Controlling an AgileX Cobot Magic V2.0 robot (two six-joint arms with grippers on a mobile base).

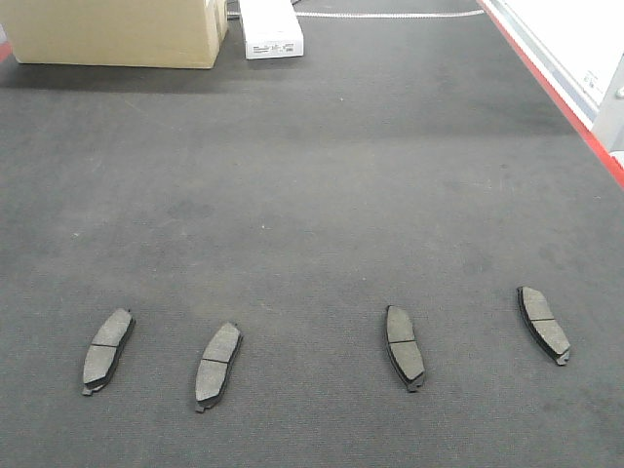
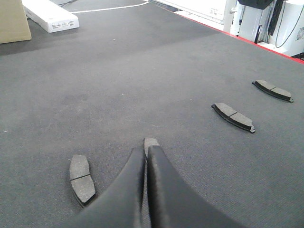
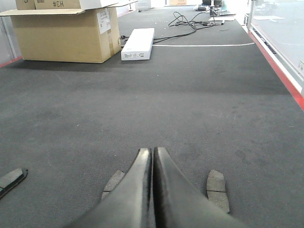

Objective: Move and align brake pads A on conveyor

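Across the near part of the conveyor (image 1: 312, 195) lie the four brake pads A in a rough row: the far-left pad (image 1: 107, 350), the second pad (image 1: 218, 366), the third pad (image 1: 404, 347) and the far-right pad (image 1: 544, 324). None touches another, and the gap between the second and third is wider than the rest. The two on the left lean one way, the two on the right the other, so alignment looks unfinished; spacing and angle both seem left to correct. The left gripper (image 2: 146, 154) hangs low over the belt, fingers pressed together on nothing, with a pad tip just beyond them. The right gripper (image 3: 153, 156) is likewise closed and empty, though what lies directly beneath it is hidden. A cardboard box (image 1: 117, 29) and a white carton (image 1: 270, 27) sit at the belt's far end.
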